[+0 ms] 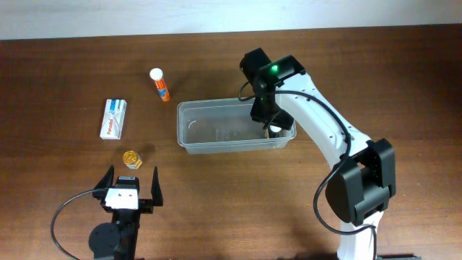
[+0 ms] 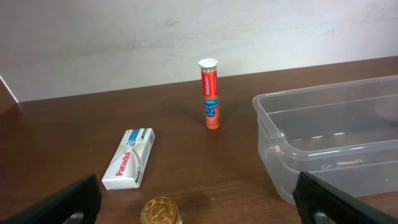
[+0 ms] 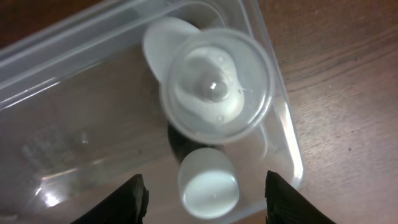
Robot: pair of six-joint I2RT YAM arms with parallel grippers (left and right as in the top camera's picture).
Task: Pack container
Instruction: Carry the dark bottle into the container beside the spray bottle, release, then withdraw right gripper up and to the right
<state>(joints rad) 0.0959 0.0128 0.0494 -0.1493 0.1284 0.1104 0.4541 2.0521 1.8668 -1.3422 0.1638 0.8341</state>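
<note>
The clear plastic container [image 1: 216, 126] lies in the middle of the table; it also shows in the left wrist view [image 2: 329, 143] and the right wrist view [image 3: 56, 124]. My right gripper [image 3: 205, 199] is open above its right end, over a white-capped bottle [image 3: 208, 183] and a round clear-lidded white jar [image 3: 217, 87] inside it. My left gripper [image 2: 199, 214] is open near the front edge, with a gold-capped jar [image 2: 160, 211] between its fingers' line. An orange tube [image 1: 159, 84] and a white Panadol box [image 1: 113, 118] lie left of the container.
The gold-capped jar [image 1: 131, 158] stands just ahead of my left gripper [image 1: 131, 184]. The right arm reaches over the container's right end [image 1: 278, 101]. The dark wooden table [image 1: 65, 65] ends at a pale wall at the back.
</note>
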